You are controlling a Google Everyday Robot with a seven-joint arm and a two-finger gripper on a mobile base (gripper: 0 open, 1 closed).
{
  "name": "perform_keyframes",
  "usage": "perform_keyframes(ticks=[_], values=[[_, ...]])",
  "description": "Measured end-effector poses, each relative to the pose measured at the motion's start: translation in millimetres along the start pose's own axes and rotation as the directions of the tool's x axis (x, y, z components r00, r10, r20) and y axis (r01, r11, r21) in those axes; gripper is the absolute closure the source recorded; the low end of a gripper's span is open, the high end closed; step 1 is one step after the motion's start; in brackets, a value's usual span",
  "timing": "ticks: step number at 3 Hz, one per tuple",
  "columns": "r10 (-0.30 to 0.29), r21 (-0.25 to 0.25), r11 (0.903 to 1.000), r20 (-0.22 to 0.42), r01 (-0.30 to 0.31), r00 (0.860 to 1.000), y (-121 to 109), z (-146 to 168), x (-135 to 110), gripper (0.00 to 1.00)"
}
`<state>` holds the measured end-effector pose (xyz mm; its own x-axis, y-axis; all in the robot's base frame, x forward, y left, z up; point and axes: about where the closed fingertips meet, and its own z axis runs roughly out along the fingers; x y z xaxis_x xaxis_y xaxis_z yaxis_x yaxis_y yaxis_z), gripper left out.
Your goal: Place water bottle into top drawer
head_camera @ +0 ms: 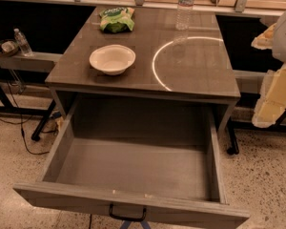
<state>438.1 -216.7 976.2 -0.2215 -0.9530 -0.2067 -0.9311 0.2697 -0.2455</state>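
The water bottle (185, 7), clear ribbed plastic with a label band, stands upright at the back right of the grey table (200, 75). The top drawer (133, 168) is pulled fully open below the tabletop, and nothing lies inside it. Its small black handle (127, 216) is at the bottom of the view. My gripper (269, 68) is at the right edge of the view, beside and off the table's right side, well above the height of the tabletop. Its pale fingers (275, 97) stand apart with nothing between them. It is well away from the bottle.
A white bowl (112, 58) sits at the table's front left. A green snack bag (117, 19) lies at the back left. A small clear bottle (23, 42) stands on a low shelf at the far left. A rail with posts runs behind the table.
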Motion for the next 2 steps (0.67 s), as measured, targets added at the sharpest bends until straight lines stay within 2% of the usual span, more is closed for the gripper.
perform_keyframes(ticks=[1,2], values=[[0.000,0.000,1.0000,0.000,0.000,1.000,0,0,0,0.00],[-0.011,0.027,0.9996,0.045,0.009,0.999,-30,13,-4,0.00]])
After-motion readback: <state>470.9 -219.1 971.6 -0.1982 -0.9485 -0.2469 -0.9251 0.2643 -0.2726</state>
